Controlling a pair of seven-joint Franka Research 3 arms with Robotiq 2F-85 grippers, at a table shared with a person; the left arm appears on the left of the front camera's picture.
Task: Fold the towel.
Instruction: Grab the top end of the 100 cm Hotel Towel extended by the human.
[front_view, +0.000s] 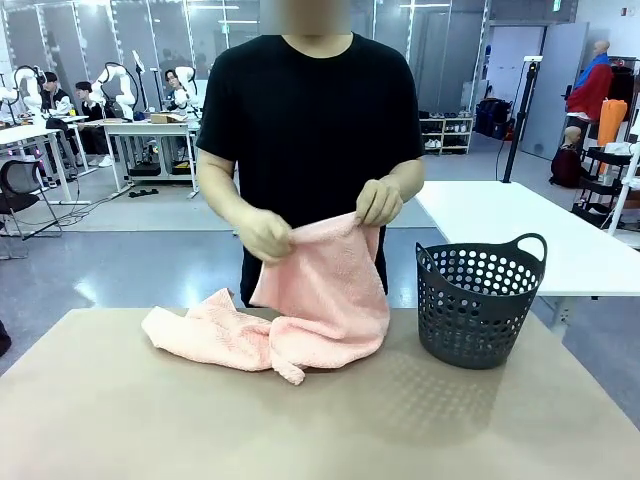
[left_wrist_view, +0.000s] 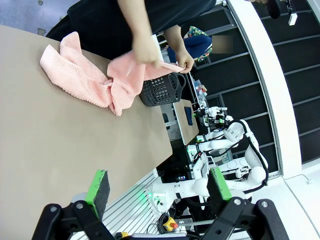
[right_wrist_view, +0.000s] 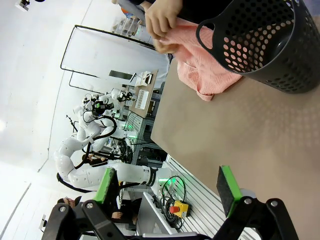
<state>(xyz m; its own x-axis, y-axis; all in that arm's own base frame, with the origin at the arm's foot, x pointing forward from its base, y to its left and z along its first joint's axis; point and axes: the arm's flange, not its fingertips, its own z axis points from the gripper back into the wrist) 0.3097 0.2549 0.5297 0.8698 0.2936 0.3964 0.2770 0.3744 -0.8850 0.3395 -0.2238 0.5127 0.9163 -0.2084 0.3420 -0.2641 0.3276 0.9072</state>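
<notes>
Tabletop (front_view: 300, 430) lies open before towel (front_view: 322, 300), basket (front_view: 470, 312) beside.

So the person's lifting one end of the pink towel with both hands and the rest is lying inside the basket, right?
Not inside. The rest of the towel lies on the table beside the basket, as the front view shows; the two-handed lift is right.

Seen from the right wrist, part of the towel (right_wrist_view: 200, 67) is hidden behind the basket (right_wrist_view: 270, 45) (itself cut off at the picture's edge).
</notes>
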